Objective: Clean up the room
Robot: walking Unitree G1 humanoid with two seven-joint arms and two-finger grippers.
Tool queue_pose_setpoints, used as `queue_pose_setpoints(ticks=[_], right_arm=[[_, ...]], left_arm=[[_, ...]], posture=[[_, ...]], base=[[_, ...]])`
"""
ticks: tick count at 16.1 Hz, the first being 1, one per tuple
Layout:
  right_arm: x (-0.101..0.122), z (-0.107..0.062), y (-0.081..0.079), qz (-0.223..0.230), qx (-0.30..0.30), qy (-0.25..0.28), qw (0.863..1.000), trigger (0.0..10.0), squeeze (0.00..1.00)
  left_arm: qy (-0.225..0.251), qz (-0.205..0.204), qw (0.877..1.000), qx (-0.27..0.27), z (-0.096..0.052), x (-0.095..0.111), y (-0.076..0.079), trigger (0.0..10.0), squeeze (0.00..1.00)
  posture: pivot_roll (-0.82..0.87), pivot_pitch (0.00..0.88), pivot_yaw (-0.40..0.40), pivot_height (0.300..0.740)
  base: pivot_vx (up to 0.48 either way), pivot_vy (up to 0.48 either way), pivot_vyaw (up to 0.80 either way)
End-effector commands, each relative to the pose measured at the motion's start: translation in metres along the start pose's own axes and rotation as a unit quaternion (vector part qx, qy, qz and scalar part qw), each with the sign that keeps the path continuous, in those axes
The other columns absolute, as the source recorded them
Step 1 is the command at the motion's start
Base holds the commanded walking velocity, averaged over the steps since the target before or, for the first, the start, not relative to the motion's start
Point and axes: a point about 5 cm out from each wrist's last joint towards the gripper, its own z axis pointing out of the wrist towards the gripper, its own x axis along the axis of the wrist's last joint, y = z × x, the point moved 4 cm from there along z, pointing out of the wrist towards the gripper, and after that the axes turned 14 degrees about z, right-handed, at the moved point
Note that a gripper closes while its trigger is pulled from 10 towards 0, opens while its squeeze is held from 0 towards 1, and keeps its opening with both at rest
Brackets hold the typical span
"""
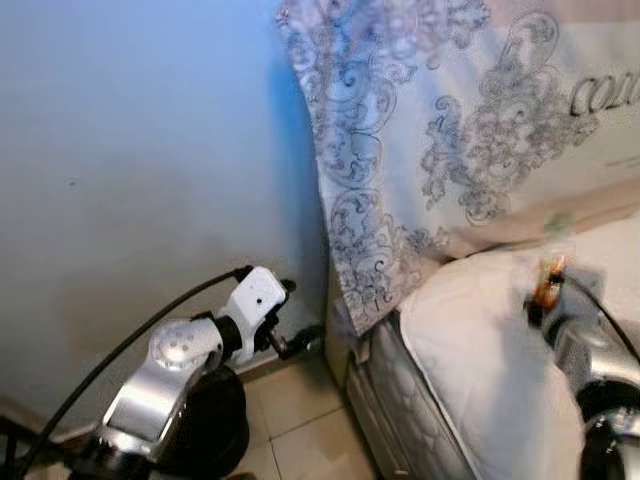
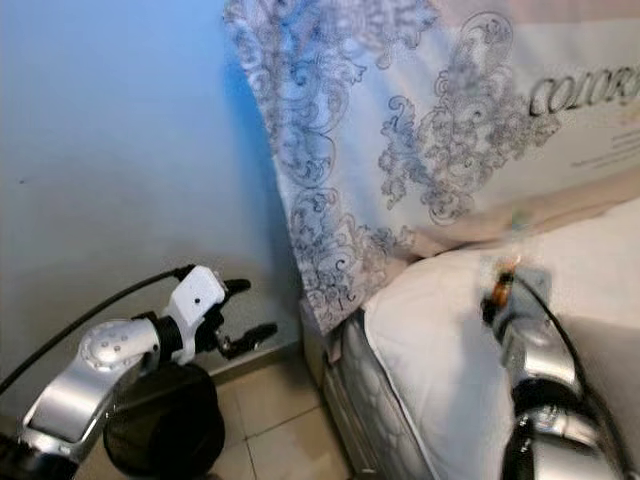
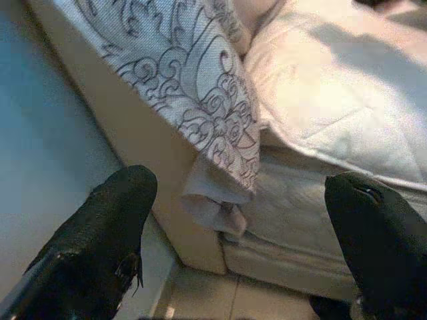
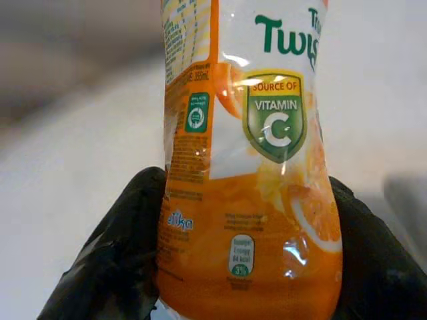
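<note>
While the right gripper (image 4: 250,267) clamps its two black fingers (image 4: 110,267) on either side of the orange-labelled clear plastic juice bottle (image 4: 250,173), the bottle sits directly between the pads, its long axis running across the fingers' own line. In the head views the bottle (image 1: 549,275) hangs above the white quilted mattress (image 1: 480,360), near the mattress's head end and just below the grey paisley-patterned cloth (image 1: 400,150) draped there. The right arm therefore already has the task's thing, and any placing move would start from over the mattress. Off the mattress's near corner, above the beige tiled floor (image 1: 300,410) and close to the pale blue wall (image 1: 140,170), the left gripper (image 3: 240,220) hovers with its fingers spread wide and nothing between them, pointing towards the mattress's side. It is well apart from the bottle. A black round bin-like shape (image 2: 170,430) sits on the floor under the left arm; judging by the task, that may be where the bottle belongs.
</note>
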Motion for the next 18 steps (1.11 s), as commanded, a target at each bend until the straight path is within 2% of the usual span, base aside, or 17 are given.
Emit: queue_pose_setpoints(ticks=[1,2,3,4,5,6,7,10,11,13,14,18], right_arm=[[0.02,-0.013,-0.007,0.044,-0.002,0.088,0.995,0.1,0.0],[0.023,-0.021,-0.014,0.057,0.012,0.12,0.991,3.0,0.0],[0.027,-0.044,-0.034,0.051,0.056,0.186,0.98,10.0,0.0],[0.027,-0.05,-0.037,0.04,0.065,0.199,0.977,10.0,0.0],[0.022,-0.063,-0.041,-0.015,0.072,0.228,0.971,10.0,0.0],[0.017,-0.068,-0.04,-0.03,0.069,0.235,0.969,10.0,0.0],[0.006,-0.079,-0.036,-0.026,0.062,0.235,0.97,10.0,0.0],[-0.003,-0.09,-0.036,0.001,0.061,0.225,0.972,10.0,0.0],[-0.002,-0.094,-0.042,-0.003,0.079,0.223,0.972,10.0,0.0],[-0.003,-0.098,-0.05,-0.015,0.107,0.213,0.971,10.0,0.0],[-0.006,-0.1,-0.058,-0.037,0.13,0.205,0.969,10.0,0.0],[-0.012,-0.103,-0.061,-0.046,0.133,0.192,0.971,10.0,0.0]], left_arm=[[0.004,0.005,0.999,0.053,-0.001,0.003,-0.01,10.0,0.0],[0.005,0.003,0.997,0.073,0.0,0.004,-0.012,10.0,0.0],[0.009,-0.009,0.991,0.137,0.001,0.005,-0.02,10.0,0.0],[0.01,-0.011,0.988,0.152,0.001,0.006,-0.022,10.0,0.0],[0.007,-0.017,0.979,0.201,-0.001,0.005,-0.029,10.0,0.0],[0.004,-0.027,0.974,0.223,-0.003,0.003,-0.031,10.0,0.0],[0.0,-0.041,0.969,0.245,-0.008,-0.002,-0.031,10.0,0.0],[0.001,-0.061,0.964,0.259,-0.013,-0.006,-0.027,10.0,0.0],[0.001,-0.077,0.96,0.269,-0.014,-0.007,-0.026,10.0,0.0],[-0.003,-0.074,0.959,0.274,-0.014,-0.009,-0.024,10.0,0.0],[-0.009,-0.073,0.957,0.281,-0.014,-0.011,-0.023,10.0,0.0],[-0.011,-0.078,0.954,0.29,-0.015,-0.012,-0.023,10.0,0.0]], posture=[[-0.02,0.0,0.011,0.74],[-0.02,0.0,0.019,0.74],[-0.03,0.0,0.028,0.74],[-0.03,0.0,0.029,0.74],[-0.03,0.0,0.03,0.74],[-0.03,0.0,0.031,0.74],[-0.03,0.0,0.033,0.74],[-0.03,0.0,0.039,0.74],[-0.03,0.0,0.042,0.74],[-0.03,0.0,0.038,0.74],[-0.03,0.0,0.033,0.74],[-0.03,0.0,0.02,0.74]], base=[[0.0,0.0,0.0],[0.0,0.0,0.0],[0.0,0.0,0.0],[0.0,0.0,0.0],[0.0,0.0,0.0],[0.0,0.0,0.0],[0.0,0.0,0.0],[0.0,0.0,0.0],[0.0,0.0,0.0],[0.0,0.0,0.0],[-0.281,0.0,0.0],[-0.29,0.0,0.0]])
